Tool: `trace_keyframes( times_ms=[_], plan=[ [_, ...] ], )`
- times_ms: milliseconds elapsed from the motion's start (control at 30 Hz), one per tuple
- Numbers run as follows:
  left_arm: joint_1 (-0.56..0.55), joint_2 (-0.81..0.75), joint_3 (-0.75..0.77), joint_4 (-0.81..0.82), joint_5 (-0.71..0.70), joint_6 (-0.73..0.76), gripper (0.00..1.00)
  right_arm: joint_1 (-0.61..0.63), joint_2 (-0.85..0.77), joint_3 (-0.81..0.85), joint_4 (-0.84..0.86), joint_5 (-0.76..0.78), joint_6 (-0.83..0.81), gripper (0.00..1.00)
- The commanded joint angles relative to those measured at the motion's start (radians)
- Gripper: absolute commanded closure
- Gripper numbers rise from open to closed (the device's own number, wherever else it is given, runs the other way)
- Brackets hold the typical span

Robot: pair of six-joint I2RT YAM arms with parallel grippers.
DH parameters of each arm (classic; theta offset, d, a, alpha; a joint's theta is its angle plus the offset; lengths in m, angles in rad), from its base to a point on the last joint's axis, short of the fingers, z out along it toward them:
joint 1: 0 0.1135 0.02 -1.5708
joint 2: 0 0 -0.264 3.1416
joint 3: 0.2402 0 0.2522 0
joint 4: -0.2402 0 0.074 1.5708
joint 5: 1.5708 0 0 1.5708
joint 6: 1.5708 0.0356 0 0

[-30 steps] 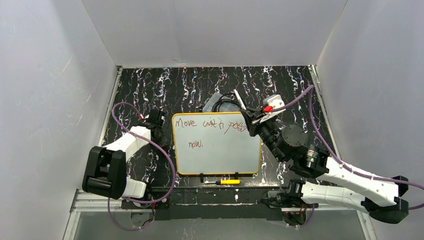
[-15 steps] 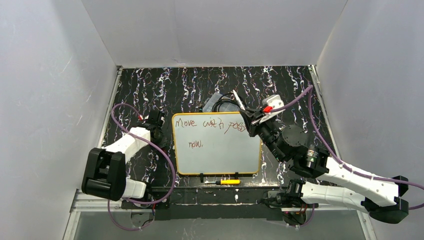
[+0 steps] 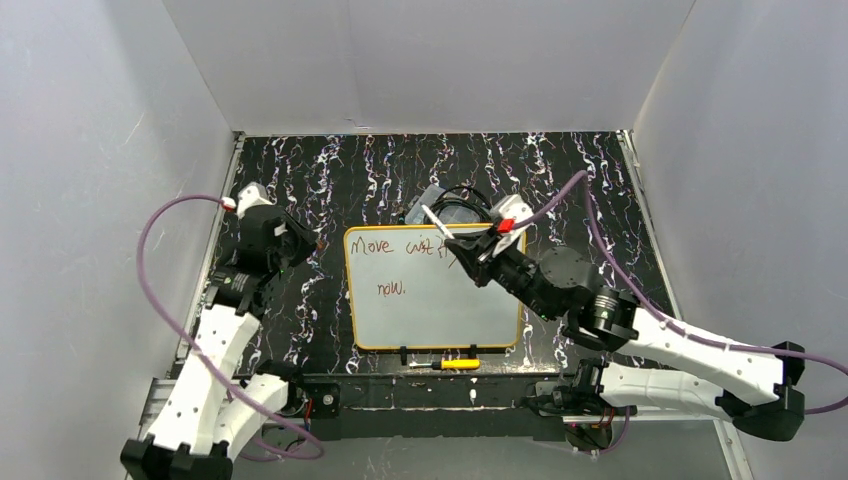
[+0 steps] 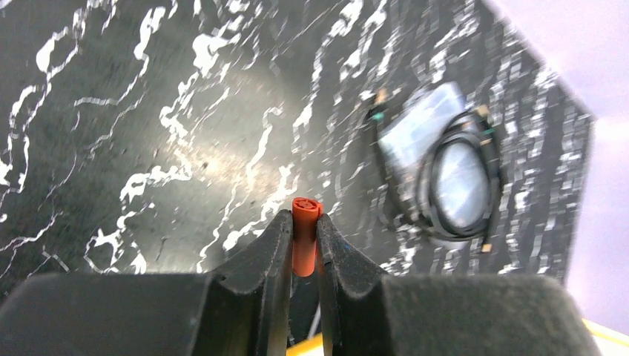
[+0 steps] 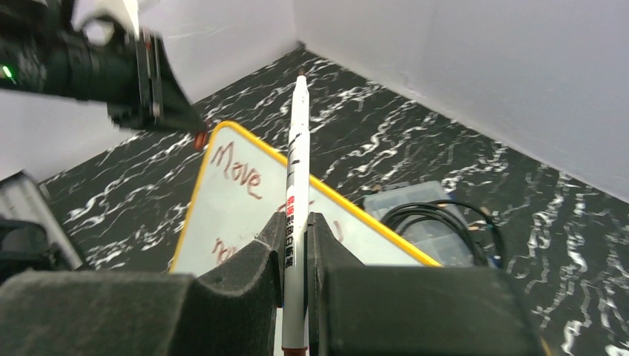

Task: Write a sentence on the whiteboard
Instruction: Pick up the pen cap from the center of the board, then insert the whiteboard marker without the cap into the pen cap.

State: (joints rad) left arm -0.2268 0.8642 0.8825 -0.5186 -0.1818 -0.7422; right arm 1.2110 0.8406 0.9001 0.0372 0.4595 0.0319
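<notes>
The whiteboard [image 3: 440,310], white with a yellow rim, stands tilted in the middle of the table. The sentence [image 3: 376,244] runs along its top in reddish-brown script, with one more word [image 3: 391,289] below. My right gripper [image 3: 472,245] is shut on a white marker [image 3: 443,226] that slants up and left over the board's top edge and covers part of the writing. In the right wrist view the marker [image 5: 295,178] sticks out past the fingers over the board [image 5: 222,208]. My left gripper [image 3: 312,244], left of the board, is shut on a small orange-red cap [image 4: 305,226].
A clear plastic box with a coiled black cable [image 3: 447,204] sits just behind the board, also in the left wrist view [image 4: 443,167]. A yellow-handled screwdriver [image 3: 455,364] lies at the near edge. White walls close in the black marbled table [image 3: 330,170].
My left jaws have closed on the cap and the left arm has risen and swung back from the board's left edge. My right gripper has shifted left with the marker.
</notes>
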Motion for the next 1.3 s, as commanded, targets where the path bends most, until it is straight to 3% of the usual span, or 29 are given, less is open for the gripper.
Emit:
trace_keyframes(
  times_ms=[0,167,400,733,1267],
  plan=[
    [-0.004,-0.092,0.077,-0.055,-0.051,-0.018,1.0,-0.002,0.053,0.021,0.086,-0.142,0.082,0.99],
    [-0.005,-0.122,0.137,0.0,0.051,-0.075,1.0,0.001,0.122,0.047,0.1,-0.216,0.112,0.99],
    [-0.005,-0.154,0.072,0.156,0.259,-0.267,1.0,0.065,0.239,0.092,0.101,-0.115,0.135,0.99],
    [-0.019,-0.187,0.003,0.254,0.327,-0.392,1.0,0.117,0.322,0.1,0.182,-0.027,0.146,0.99],
    [-0.043,-0.195,-0.04,0.29,0.34,-0.428,1.0,0.119,0.396,0.144,0.193,-0.031,0.14,0.99]
  ],
)
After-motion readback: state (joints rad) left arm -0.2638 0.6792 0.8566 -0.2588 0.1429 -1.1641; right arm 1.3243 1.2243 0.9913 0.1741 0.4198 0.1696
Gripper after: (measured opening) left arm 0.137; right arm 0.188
